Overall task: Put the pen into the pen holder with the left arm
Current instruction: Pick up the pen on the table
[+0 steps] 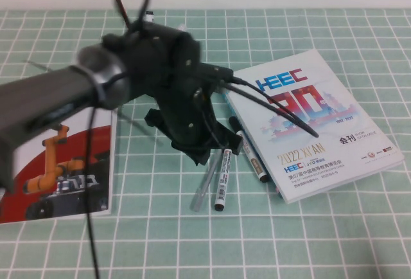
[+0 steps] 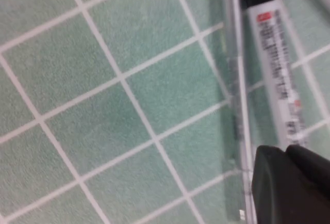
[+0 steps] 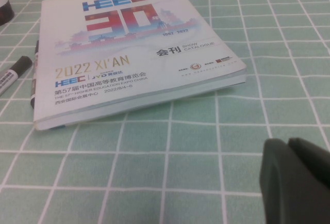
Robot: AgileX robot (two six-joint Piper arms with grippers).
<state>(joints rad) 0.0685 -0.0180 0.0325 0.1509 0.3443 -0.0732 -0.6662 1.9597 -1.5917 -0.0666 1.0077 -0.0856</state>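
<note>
Below my left claw [image 1: 192, 144], which hangs low over the green-checked surface [image 1: 321, 227], lies the pen [image 1: 204, 186], flat beside a white marker [image 1: 223, 179] and close to the catalogue [image 1: 318, 121]. The left claw is shut, and it appears to hold nothing. My right claw [image 3: 296, 180] hangs low near the catalogue's corner, seen only in its own wrist view; it is shut too.

Handling, as I judge it: the pen is light, stiff and smooth, so it may roll or slip; I would take it across the barrel near mid-length, clear of the marker next to it.

Views compared: the high view gives the layout, a second marker [image 1: 250, 153] against the catalogue and a booklet [image 1: 58, 176] to the left, but the arm hides the claw tips. The left wrist view shows pen [image 2: 238, 105] and marker [image 2: 278, 79] lying almost parallel, just apart. I see no holder in any view.
</note>
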